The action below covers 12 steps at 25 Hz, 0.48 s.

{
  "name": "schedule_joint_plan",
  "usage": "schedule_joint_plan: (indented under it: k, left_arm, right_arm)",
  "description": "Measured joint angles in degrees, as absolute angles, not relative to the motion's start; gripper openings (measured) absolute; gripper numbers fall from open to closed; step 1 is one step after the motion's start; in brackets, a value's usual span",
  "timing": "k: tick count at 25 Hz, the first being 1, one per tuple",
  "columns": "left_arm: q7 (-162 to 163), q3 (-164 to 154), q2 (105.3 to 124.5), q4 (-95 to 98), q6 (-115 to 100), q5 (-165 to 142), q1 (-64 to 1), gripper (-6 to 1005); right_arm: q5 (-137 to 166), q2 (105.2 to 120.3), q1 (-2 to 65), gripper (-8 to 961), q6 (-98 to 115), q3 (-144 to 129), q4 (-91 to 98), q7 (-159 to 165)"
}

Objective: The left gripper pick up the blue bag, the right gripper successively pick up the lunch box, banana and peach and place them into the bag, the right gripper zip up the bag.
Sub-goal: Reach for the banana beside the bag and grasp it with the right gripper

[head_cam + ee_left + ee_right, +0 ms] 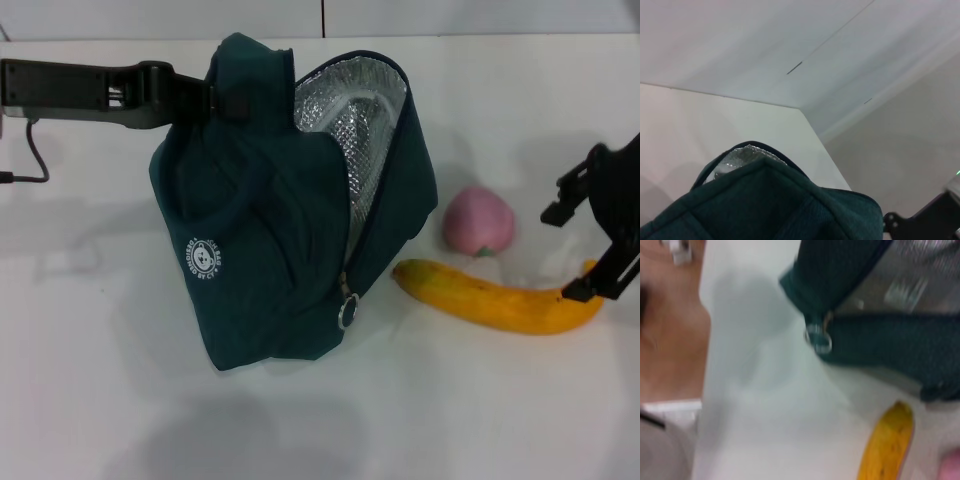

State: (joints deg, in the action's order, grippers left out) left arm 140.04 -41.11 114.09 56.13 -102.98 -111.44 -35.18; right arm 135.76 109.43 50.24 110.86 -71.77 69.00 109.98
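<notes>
A lab-like test bench: bare white tabletop, plain white wall panels.

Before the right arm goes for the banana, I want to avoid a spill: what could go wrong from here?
The right gripper sits at the far tip of the banana, so an end grab may let it swing or slip. The peach lies right beside the banana and could get nudged and roll. The blue bag hangs tilted from the left gripper, its mouth open upward, but fruit could still slide out.
</notes>
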Motion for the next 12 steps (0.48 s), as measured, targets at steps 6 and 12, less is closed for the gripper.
schedule_joint_plan:
  k: [6, 12]
  left_arm:
    - [139.97, -40.87, 114.15, 56.09, -102.85, -111.42, -35.21, 55]
    - [139.83, -41.01, 114.40, 55.99, -102.82, -111.37, -35.13, 56]
  right_arm:
    - [144.48, 114.16, 49.54, 882, 109.01, -73.48, 69.02, 105.53]
    - [145.87, 115.23, 48.18, 881, 105.46, -76.88, 67.71, 104.50]
